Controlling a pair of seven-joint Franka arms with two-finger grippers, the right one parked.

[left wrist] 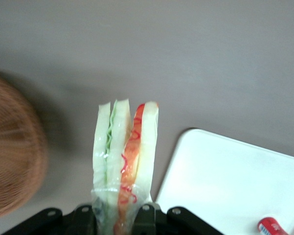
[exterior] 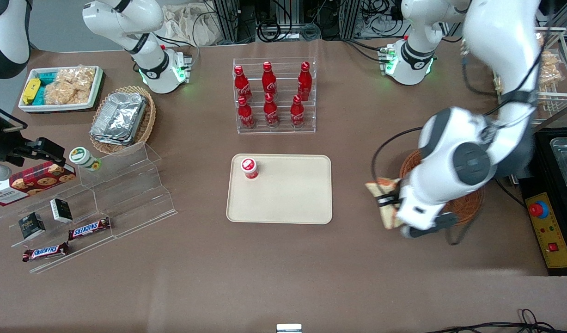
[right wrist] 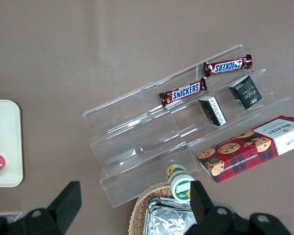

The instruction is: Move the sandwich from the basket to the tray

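The left arm's two-finger gripper [exterior: 388, 201] is clamped on the small triangular sandwich [exterior: 386, 199] of pale white bread — its green and orange-red filling layers show edge-on in the left wrist view [left wrist: 124, 161], wrapped in clear film, with the black fingers [left wrist: 146, 215] pressing its sides. The sandwich is lifted clear of the brown bench [exterior: 283, 268], held over bare surface between the round reddish-brown woven wicker basket [exterior: 470, 206] and the flat rectangular beige plastic tray [exterior: 288, 194], just beside the basket's rim. The basket sits toward the working arm's end of the bench, largely covered by the arm in the front view; the wrist camera catches part of its woven wall [left wrist: 12, 152].

The tray lies near the middle of the bench. A small bottle with a red cap [exterior: 249, 168] stands upright in the tray's corner that is farther from the front camera, toward the parked arm's end; the rest of the tray is bare. Farther from the front camera than the tray, a clear acrylic rack [exterior: 275, 95] holds six red cola bottles [exterior: 270, 97] in two rows. Toward the parked arm's end stand a stepped clear display [exterior: 121, 185] with chocolate bars [exterior: 89, 228] — and a lighter tan wicker basket [exterior: 144, 125] of foil containers.
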